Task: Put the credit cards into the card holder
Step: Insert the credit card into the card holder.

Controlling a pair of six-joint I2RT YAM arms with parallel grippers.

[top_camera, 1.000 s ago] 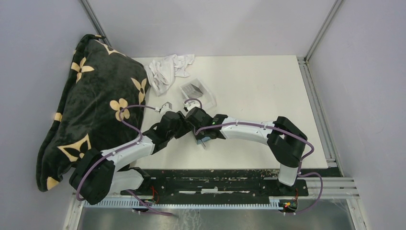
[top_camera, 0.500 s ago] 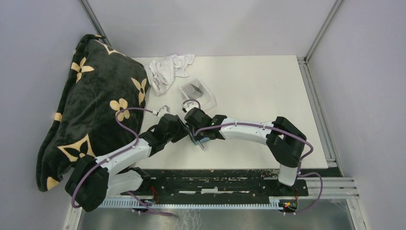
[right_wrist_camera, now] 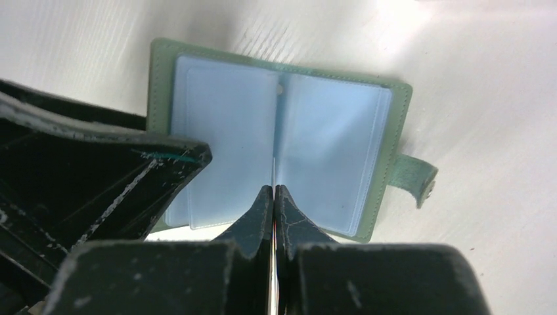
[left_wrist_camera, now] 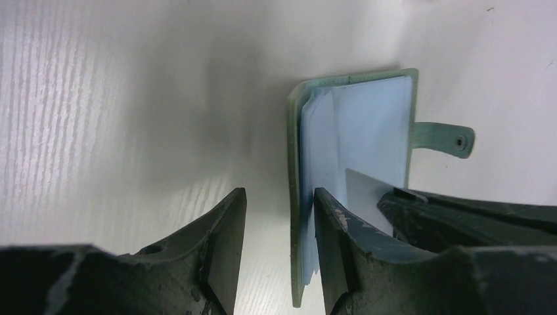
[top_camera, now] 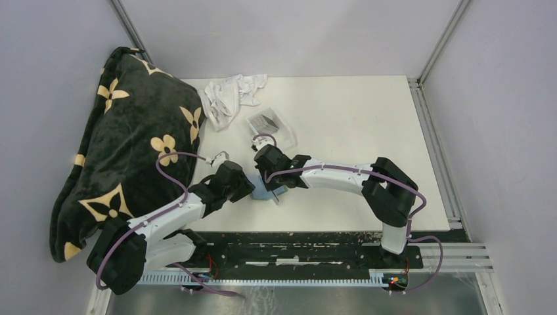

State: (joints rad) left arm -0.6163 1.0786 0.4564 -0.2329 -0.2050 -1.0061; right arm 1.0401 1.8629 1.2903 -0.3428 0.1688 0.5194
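Card holder (right_wrist_camera: 328, 138) open on surface (right_wrist_camera: 492, 98) | right gripper (right_wrist_camera: 274, 190) pinches card (right_wrist_camera: 272, 249) edge-on above fold | left gripper (left_wrist_camera: 279, 197) half-open astride one cover | your risk: card misses sleeve, holder skids.

Black floral blanket (top_camera: 125, 151), white cloth (top_camera: 230, 95), clear tray (top_camera: 288, 135)

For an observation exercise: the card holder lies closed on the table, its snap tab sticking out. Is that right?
No. The card holder lies open, not closed; the right wrist view shows its blue sleeves. It is on the table, snap tab sticking out.
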